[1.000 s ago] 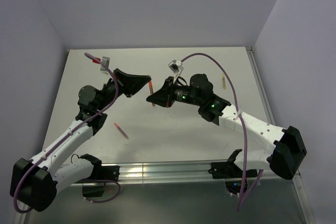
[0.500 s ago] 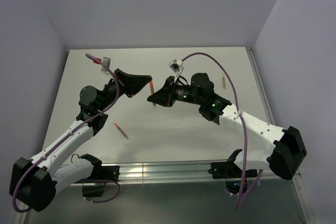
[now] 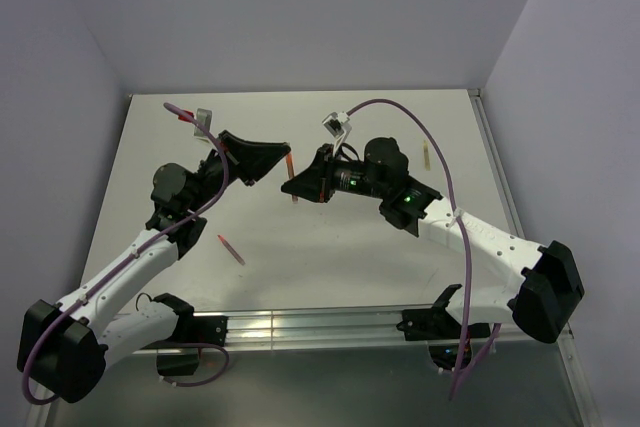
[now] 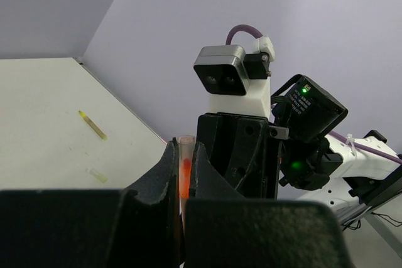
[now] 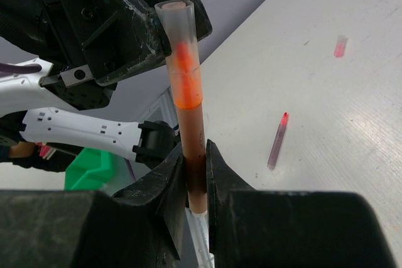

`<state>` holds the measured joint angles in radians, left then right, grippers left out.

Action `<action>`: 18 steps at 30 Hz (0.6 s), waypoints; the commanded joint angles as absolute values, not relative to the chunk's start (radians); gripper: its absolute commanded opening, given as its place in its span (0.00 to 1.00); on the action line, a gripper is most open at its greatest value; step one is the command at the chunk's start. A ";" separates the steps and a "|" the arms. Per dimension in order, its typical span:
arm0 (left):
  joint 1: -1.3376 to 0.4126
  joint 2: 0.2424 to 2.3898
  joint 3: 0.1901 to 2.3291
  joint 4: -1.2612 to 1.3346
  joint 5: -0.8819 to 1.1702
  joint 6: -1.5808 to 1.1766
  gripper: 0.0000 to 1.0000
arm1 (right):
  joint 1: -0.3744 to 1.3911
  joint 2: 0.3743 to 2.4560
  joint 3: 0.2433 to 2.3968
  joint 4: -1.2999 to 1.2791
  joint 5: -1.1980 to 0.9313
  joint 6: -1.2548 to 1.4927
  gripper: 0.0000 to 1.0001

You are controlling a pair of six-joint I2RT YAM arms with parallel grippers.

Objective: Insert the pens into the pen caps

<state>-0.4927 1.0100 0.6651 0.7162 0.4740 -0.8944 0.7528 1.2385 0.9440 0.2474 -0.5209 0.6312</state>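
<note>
A spare red pen (image 3: 231,249) is lying loose on the table (image 3: 340,247), left of centre. My left gripper (image 4: 184,166) is clamping the translucent pen cap (image 4: 186,145), holding it aloft over mid-table. The pen (image 5: 190,127) is sitting with its orange tip inside that cap. My right gripper (image 5: 195,177) is clamping the pen's brownish barrel just below the cap. A tan pen (image 3: 427,155) is lying far right. Judgement: both parts are looking light, stiff and slick. I am favouring a mid-barrel hold and a gentle pinch on the thin-walled cap.
</note>
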 commanded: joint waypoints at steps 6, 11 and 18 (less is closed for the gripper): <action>-0.580 1.005 0.658 0.604 0.765 -0.867 0.00 | 0.664 1.227 1.077 0.445 -0.307 0.678 0.00; -0.586 1.005 0.663 0.592 0.764 -0.858 0.00 | 0.658 1.230 1.081 0.449 -0.307 0.684 0.00; -0.595 1.005 0.663 0.580 0.755 -0.848 0.00 | 0.650 1.232 1.088 0.451 -0.311 0.684 0.00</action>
